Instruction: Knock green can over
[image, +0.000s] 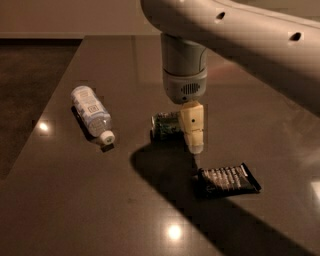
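The green can (166, 125) lies on its side on the dark table (100, 200), with its long axis running left to right. My gripper (193, 145) hangs from the pale arm and points straight down. It stands right against the can's right end, with its tip close to the table. Its cream fingers (192, 122) are wide apart and hold nothing. The gripper hides the can's right end.
A clear plastic water bottle (91, 114) with a white cap lies on its side at the left. A dark snack packet (227, 179) lies in front of the gripper, to its right. The table's left edge (50, 100) runs diagonally beside a darker floor. The arm's shadow falls across the front of the table.
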